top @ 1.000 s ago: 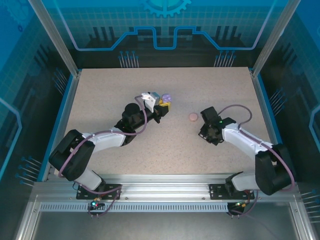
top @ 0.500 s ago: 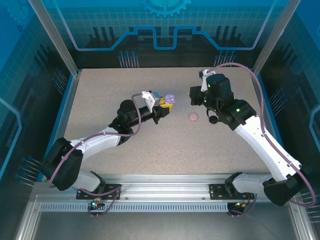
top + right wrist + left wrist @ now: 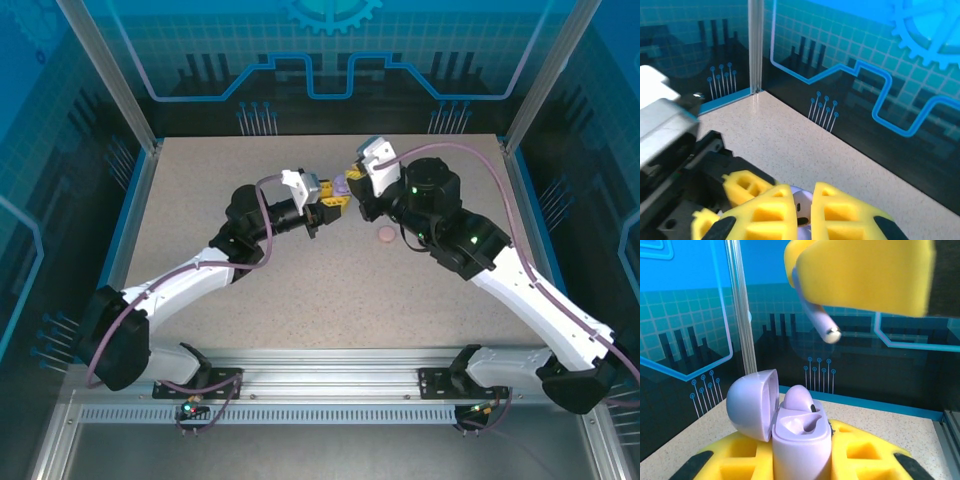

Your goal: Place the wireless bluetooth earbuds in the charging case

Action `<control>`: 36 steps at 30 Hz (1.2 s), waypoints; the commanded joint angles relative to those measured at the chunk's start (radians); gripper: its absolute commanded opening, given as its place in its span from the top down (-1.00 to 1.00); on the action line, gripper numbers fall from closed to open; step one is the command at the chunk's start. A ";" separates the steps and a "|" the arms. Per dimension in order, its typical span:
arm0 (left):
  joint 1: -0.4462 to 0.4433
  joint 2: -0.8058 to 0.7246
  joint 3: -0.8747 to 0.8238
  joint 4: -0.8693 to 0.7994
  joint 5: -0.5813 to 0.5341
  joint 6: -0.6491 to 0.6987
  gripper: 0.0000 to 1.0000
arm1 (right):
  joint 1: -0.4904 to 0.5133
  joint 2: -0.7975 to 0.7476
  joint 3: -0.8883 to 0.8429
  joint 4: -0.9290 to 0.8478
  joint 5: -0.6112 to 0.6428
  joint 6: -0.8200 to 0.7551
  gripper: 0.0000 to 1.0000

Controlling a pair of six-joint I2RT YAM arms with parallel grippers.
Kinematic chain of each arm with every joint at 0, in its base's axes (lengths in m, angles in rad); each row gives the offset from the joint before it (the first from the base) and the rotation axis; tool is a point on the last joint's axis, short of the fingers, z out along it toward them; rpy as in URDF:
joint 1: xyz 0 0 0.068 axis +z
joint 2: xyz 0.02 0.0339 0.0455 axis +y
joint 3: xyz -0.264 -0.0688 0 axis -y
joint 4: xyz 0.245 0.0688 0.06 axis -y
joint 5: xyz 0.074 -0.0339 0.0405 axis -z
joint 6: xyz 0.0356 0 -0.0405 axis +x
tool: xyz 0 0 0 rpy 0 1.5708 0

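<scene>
Task item: a lilac earbud [image 3: 816, 320], pinched by its head in the right gripper [image 3: 802, 212]. The stem hangs down with its metal tip bare. It hangs above and slightly right of the charging case [image 3: 800, 440], not touching it.

The case is lilac, upright and clamped in the left gripper [image 3: 800, 462]. It appears lifted off the worktop [image 3: 300, 290], around the middle of it, toward the far side. Its lid [image 3: 752, 402] is hinged open to the left. A seated earbud [image 3: 796, 396], also lilac, already fills the far socket. The socket beside it looks empty.

Step, as I read it: the second bud of the lilac pair, on approach just before insertion.

Next move I would command:
- Bring the stem tip over the empty socket.
- Match the stem's tilt to the socket, then lower slowly.
- Have the left arm hold the case steady.

Margin is thin, since the tip must clear both the seated bud and the lid.

A small pink round item [image 3: 385, 236] lies free on the worktop, right of the two grippers. I cannot tell whether it is a case or a bud.

Writing: I can read no brand or label on the case, bud or grippers.
</scene>
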 commanded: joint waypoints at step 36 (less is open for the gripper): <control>-0.004 -0.055 0.036 -0.021 -0.018 0.041 1.00 | 0.020 0.008 -0.061 0.039 0.163 -0.157 0.92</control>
